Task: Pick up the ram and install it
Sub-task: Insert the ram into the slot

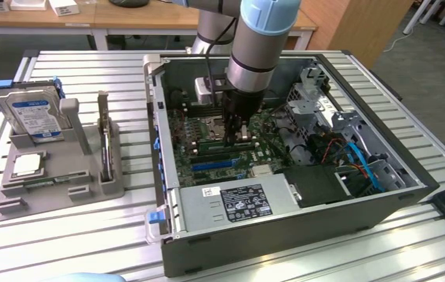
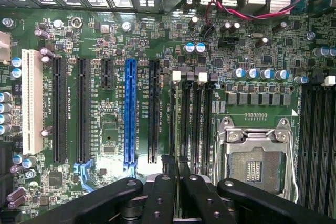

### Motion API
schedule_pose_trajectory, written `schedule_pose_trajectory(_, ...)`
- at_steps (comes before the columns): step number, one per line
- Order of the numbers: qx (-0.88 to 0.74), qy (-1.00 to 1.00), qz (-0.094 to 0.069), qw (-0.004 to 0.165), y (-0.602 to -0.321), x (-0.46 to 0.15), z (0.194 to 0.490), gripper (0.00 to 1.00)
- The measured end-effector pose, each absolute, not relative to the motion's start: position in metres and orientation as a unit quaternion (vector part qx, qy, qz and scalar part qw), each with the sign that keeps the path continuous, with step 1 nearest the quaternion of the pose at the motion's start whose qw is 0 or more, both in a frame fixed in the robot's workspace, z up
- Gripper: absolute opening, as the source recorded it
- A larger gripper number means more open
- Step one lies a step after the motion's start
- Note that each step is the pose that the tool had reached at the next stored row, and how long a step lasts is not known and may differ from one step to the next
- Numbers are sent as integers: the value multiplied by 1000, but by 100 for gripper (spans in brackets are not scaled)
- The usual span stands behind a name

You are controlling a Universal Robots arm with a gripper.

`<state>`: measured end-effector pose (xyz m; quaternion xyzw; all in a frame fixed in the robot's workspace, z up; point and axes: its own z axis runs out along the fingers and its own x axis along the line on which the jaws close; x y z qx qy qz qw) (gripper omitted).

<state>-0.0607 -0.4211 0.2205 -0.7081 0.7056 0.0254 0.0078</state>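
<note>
In the far half of the open computer case [image 1: 301, 235], the gripper [image 1: 236, 138] has its fingers clenched on the ram [image 2: 176, 162]. It holds the ram edge-on just above the memory slots [image 2: 190, 124] beside the CPU socket [image 2: 254, 157].

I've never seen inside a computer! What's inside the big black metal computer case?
A green circuit board with long slots, a grey metal power-supply box and blue cables. The robot's black gripper reaches in, covering the board part beneath it.
</note>
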Motion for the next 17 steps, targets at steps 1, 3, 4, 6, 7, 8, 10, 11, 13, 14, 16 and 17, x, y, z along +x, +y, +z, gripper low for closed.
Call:
schedule_pose_trajectory(1, -708, 706, 25, 8, -421, -61, 220, 12)
schedule_pose_trajectory(3, -708, 706, 25, 8, -421, -61, 220, 12)
schedule_pose_trajectory(4, -708, 706, 25, 8, -421, -61, 220, 12)
schedule_pose_trajectory(6, -708, 706, 25, 8, -421, -61, 220, 12)
schedule_pose_trajectory(7, -708, 706, 25, 8, -421, -61, 220, 12)
schedule_pose_trajectory(8, -708, 706, 25, 8, -421, -61, 220, 12)
schedule_pose_trajectory(10, -708, 706, 25, 8, -421, -61, 220, 12)
schedule_pose_trajectory(11, -708, 706, 25, 8, -421, -61, 220, 12)
schedule_pose_trajectory(13, -708, 706, 25, 8, -421, -61, 220, 13)
schedule_pose_trajectory(14, -708, 706, 26, 8, -421, -61, 220, 19)
schedule_pose_trajectory(16, -708, 706, 25, 8, -421, -61, 220, 25)
schedule_pose_trajectory(17, -708, 706, 25, 8, -421, -61, 220, 31)
